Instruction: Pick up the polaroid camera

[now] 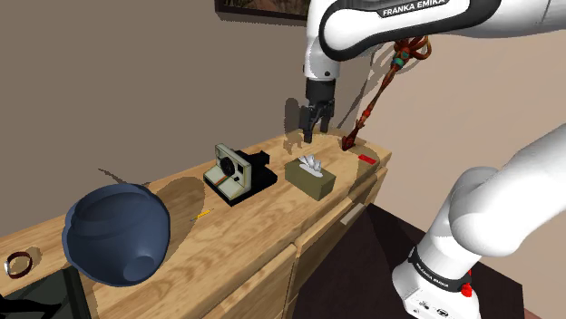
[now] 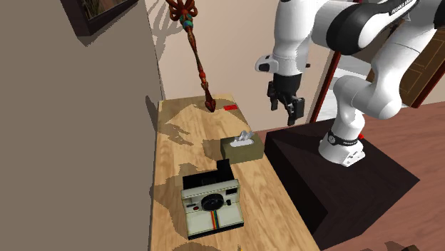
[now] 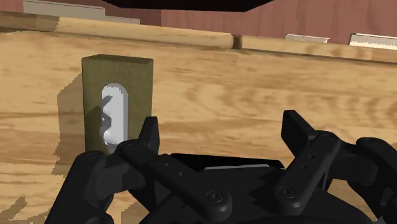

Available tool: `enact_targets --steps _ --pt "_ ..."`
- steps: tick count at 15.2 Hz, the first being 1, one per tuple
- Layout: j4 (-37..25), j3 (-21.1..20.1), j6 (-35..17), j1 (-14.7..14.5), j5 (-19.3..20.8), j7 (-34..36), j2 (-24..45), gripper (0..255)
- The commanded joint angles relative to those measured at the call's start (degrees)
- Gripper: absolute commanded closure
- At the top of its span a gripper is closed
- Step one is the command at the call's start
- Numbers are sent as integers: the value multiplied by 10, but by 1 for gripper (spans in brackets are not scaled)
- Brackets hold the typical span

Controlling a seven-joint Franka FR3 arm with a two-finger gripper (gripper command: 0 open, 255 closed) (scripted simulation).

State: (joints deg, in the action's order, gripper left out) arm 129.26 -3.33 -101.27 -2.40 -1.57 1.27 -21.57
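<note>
The polaroid camera [image 1: 238, 172] [image 2: 211, 203] is cream and black with a rainbow stripe. It sits upright on the wooden sideboard [image 1: 272, 227] [image 2: 171, 171]. My black gripper [image 1: 313, 122] [image 2: 291, 107] [image 3: 222, 130] hangs open well above the sideboard. It is closer to the olive tissue box [image 1: 311, 175] [image 2: 239, 147] [image 3: 118, 102] than to the camera. Nothing lies between its fingers [image 3: 150, 133]. In the wrist view the tissue box stands just beyond one fingertip.
A dark blue round vase [image 1: 116, 231] lies on the sideboard toward the shoulder view's left, with a small ring [image 1: 18, 264] beyond it. A carved red staff [image 1: 385, 82] [image 2: 197, 57] leans on the wall by a small red item [image 1: 366, 159] [image 2: 229, 108].
</note>
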Motion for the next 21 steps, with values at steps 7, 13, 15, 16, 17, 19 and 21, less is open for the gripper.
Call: enact_targets --steps 7,13,15,16,17,19,21 --pt "-118 -17 -67 -5 -2 44 173 0" --pt "-237 -23 -87 -12 4 76 304 0" --pt "-283 -24 -87 -15 7 86 349 0" --pt "-309 -24 -86 -17 9 91 372 0" --pt "-335 -24 -85 -19 10 96 395 0" --pt "-391 -24 -78 -23 13 104 443 0" --pt "-455 -23 -68 -28 16 112 493 0"
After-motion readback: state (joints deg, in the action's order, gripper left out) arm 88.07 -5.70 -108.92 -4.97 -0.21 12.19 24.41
